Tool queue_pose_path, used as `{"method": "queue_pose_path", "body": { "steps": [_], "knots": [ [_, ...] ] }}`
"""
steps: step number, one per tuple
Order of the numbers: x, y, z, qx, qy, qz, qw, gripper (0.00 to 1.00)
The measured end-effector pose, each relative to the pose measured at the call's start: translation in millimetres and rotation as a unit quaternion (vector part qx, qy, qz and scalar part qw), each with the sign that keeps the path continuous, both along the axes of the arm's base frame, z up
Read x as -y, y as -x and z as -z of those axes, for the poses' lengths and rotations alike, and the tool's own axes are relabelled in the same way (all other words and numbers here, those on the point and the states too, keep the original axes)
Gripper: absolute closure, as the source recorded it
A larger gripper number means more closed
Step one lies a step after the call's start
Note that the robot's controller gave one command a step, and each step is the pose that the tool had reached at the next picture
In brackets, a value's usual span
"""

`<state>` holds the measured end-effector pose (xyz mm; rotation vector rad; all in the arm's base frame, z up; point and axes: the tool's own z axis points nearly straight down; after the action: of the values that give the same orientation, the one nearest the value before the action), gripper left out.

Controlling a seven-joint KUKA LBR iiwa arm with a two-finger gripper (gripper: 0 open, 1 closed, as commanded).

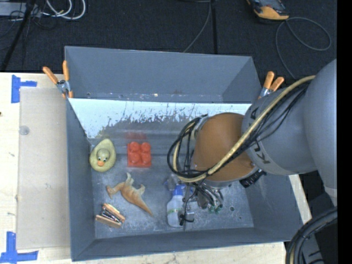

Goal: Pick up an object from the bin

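The gripper [199, 201] hangs just beside the clear blue-capped bottle [175, 209] in the bin [159, 81]; we cannot tell its closure state.

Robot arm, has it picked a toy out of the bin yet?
Not yet. Done: the arm is down inside the bin. In hand: its jaws sit low at a clear bottle with a blue cap near the front wall. Left: lifting something out, since nothing is raised. The yellow duck, red block and tan dinosaur lie on the floor at the left.
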<state>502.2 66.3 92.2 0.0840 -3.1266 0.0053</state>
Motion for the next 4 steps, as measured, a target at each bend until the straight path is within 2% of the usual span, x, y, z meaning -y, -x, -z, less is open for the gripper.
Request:
{"method": "queue_pose_path", "body": {
  "steps": [1, 2, 3, 4],
  "knots": [
    [-8.2, -0.6, 8.9, 0.0015, -0.006, -0.056, 0.9984, 0.00],
    [-2.4, -6.8, 8.9, 0.0007, -0.004, -0.062, 0.9980, 0.00],
    [2.4, -15.1, 10.8, -0.0060, -0.009, -0.155, 0.9879, 0.00],
    [11.7, -39.5, 9.8, -0.0038, -0.009, -0.170, 0.9853, 0.00]
  ]
}}
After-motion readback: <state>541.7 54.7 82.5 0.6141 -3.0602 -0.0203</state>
